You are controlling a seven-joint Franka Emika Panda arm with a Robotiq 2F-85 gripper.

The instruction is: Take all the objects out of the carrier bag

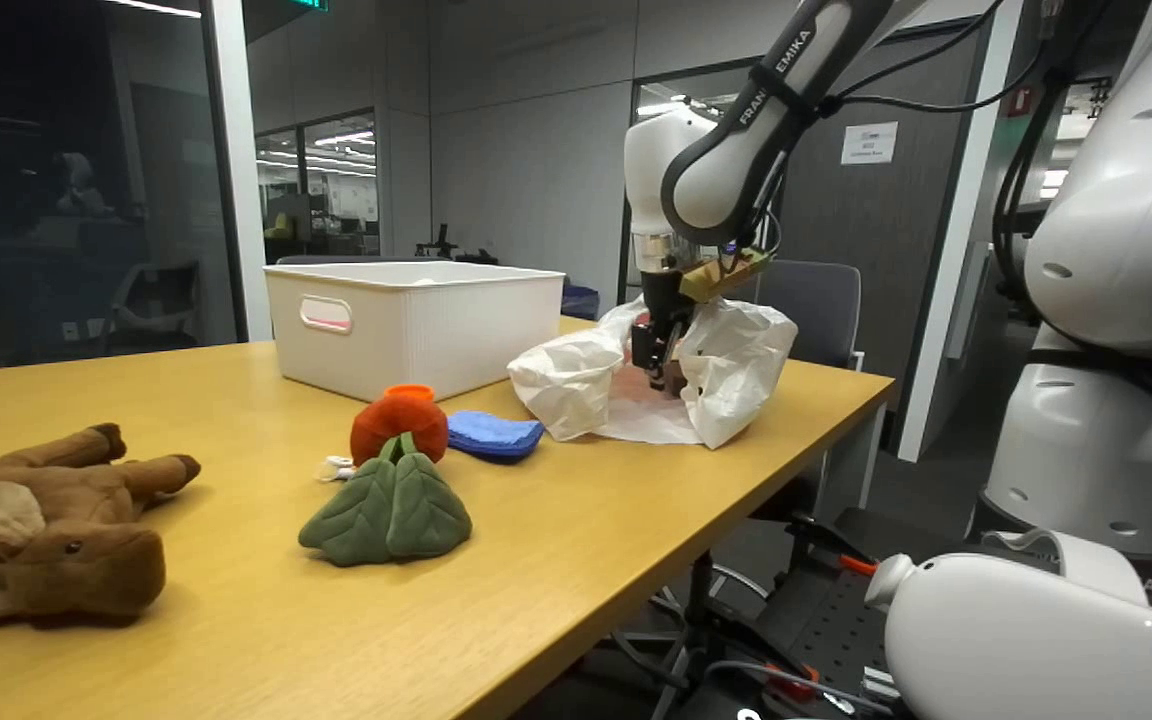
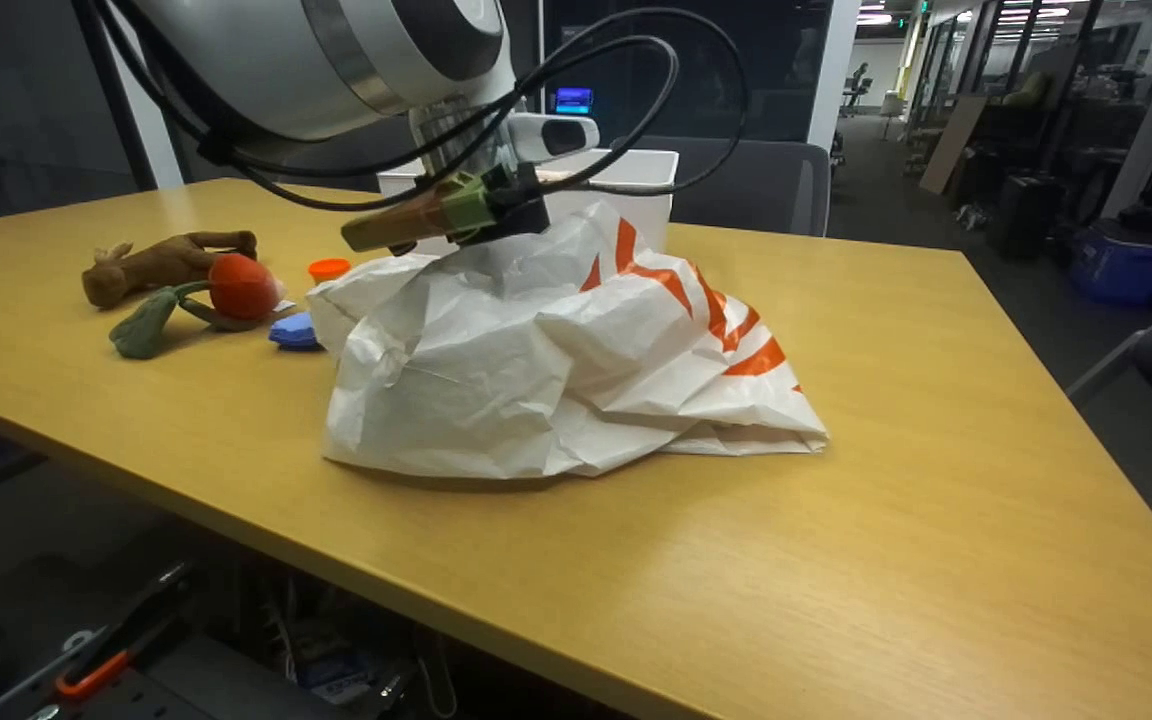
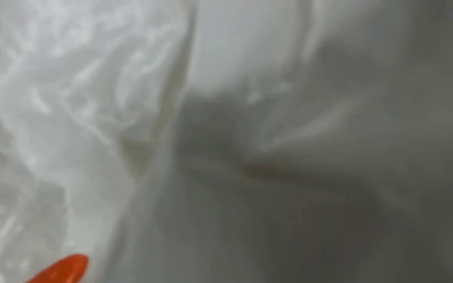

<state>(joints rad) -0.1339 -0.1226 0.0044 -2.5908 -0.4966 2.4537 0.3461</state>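
Note:
The white carrier bag [image 1: 564,385] lies crumpled on the table with its mouth open; orange print shows on its far part [image 2: 651,360] in an exterior view. My gripper [image 1: 657,378] points down inside the bag's mouth. A small dark brown thing [image 1: 676,378] is right beside the fingertips; I cannot tell whether it is held. The bag hides the fingers in an exterior view. In the wrist view, bag plastic [image 3: 85,98] fills the picture and the jaws do not show. An orange tip [image 3: 63,269] shows at its lower left.
A brown plush animal [image 1: 86,540], a red plush [image 1: 401,425] with green leaves [image 1: 391,510], an orange cup [image 2: 328,268], a blue cloth [image 1: 494,435] and a small white item [image 1: 338,467] lie on the table. A white bin [image 1: 416,325] stands beside the bag.

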